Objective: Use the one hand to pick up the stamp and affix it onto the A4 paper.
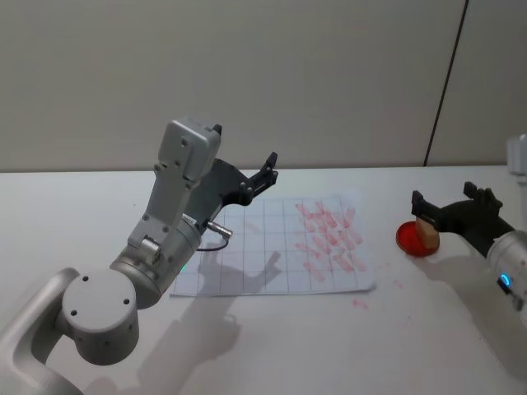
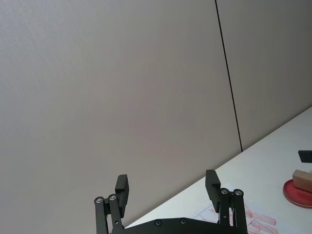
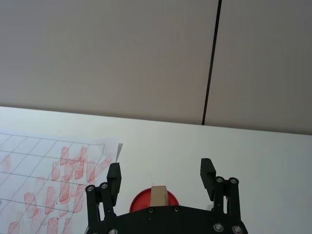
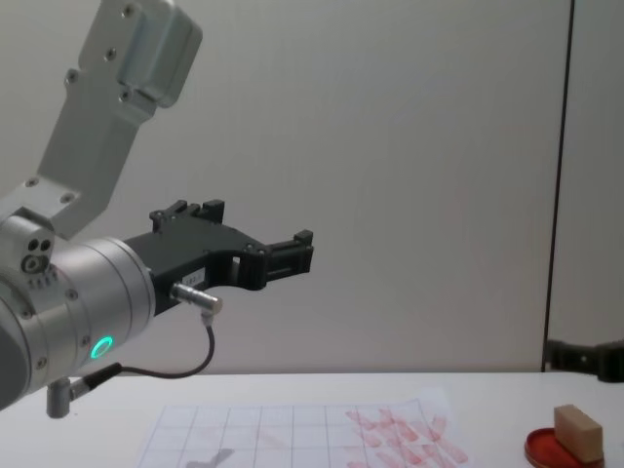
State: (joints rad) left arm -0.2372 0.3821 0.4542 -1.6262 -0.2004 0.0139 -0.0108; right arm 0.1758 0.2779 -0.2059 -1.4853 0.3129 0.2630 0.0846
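The stamp [image 1: 426,233], a small tan wooden block, stands on the round red ink pad [image 1: 409,239] at the right of the table. My right gripper [image 1: 443,199] is open and hovers just above and behind the stamp, touching nothing. In the right wrist view the stamp [image 3: 158,195] sits low between the two spread fingers [image 3: 113,176], on the ink pad [image 3: 139,202]. The A4 paper [image 1: 263,271], a grid sheet with red stamp marks, lies mid-table. My left gripper [image 1: 268,170] is open and held high over the paper's far left part.
The left arm's silver-grey body [image 1: 165,239] leans over the paper's left edge, and a cable [image 4: 195,366] hangs under it. A pale wall with a dark vertical seam [image 1: 445,82] stands behind the table. White tabletop [image 1: 329,346] lies bare in front.
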